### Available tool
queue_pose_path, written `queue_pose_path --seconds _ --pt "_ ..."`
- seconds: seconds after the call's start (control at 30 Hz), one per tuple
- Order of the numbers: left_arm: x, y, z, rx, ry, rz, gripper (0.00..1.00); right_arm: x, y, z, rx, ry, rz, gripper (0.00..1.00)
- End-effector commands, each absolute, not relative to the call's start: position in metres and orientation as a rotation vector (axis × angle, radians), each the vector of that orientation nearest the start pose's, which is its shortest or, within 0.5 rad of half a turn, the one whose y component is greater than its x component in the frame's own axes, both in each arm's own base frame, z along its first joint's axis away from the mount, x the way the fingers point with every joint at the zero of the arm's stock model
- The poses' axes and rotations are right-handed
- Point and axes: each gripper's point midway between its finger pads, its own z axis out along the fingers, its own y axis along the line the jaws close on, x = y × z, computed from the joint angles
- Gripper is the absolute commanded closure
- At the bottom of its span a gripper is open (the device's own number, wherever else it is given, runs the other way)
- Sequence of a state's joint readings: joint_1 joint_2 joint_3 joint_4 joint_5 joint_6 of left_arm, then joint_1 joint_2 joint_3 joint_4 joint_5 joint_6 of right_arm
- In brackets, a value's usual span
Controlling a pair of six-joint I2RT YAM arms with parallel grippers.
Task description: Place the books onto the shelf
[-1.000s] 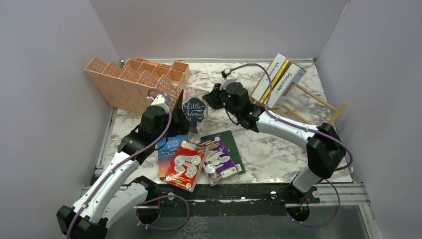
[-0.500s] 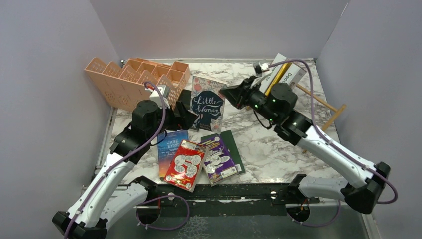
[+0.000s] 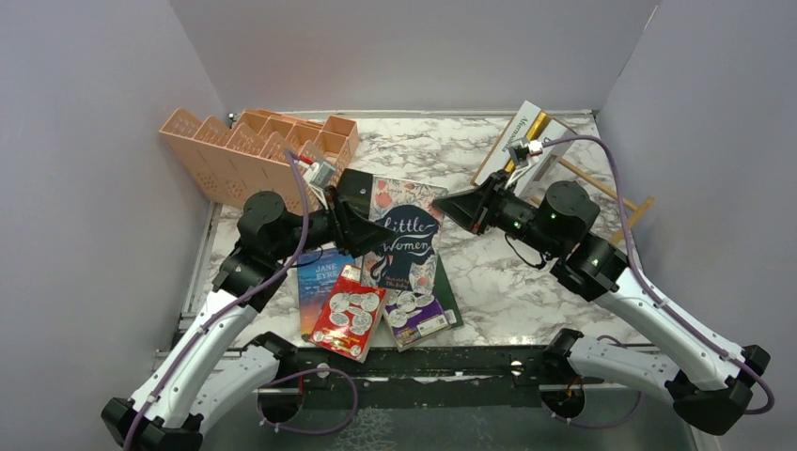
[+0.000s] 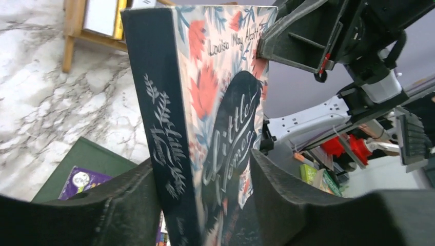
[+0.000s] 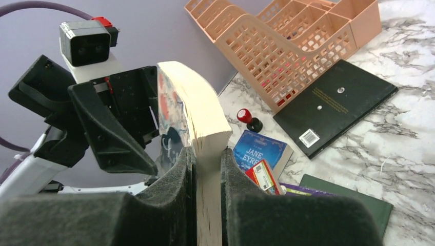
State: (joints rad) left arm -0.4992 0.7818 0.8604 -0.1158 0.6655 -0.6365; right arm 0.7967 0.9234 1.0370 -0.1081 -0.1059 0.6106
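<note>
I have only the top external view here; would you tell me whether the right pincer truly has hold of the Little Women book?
Observer: Yes. The right wrist view shows the right pincer clamped on the page edge of the Little Women book.
Operator: Thank you. How does the left pincer stand?
Observer: In its own wrist view, the left pincer has one finger on each side of the book at the spine. It does not grip yet.
Operator: Is anything hidden beneath the left arm?
Observer: A black book lies flat on the table beside the peach organizer.
</note>
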Motion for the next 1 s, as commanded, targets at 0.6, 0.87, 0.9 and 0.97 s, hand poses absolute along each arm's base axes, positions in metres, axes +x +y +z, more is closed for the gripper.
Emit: queue_pose_path --seconds 0.6,0.87,0.9,0.97 --pt "0.196 -0.243 0.351 0.437 1.695 -1.308 1.0 0.241 0.21 0.376 -0.025 1.688 0.787 0.34" --pt "0.251 -0.284 0.374 0.471 1.688 -1.151 1.0 0.236 0.146 0.386 0.1 1.653 0.561 0.36" --pt "0.259 -0.288 0.381 0.472 1.68 -1.115 1.0 0.237 0.131 0.385 0.138 1.649 0.493 0.36" --pt "0.271 -0.299 0.393 0.476 1.657 -1.089 1.0 0.237 0.101 0.384 0.216 1.642 0.349 0.37"
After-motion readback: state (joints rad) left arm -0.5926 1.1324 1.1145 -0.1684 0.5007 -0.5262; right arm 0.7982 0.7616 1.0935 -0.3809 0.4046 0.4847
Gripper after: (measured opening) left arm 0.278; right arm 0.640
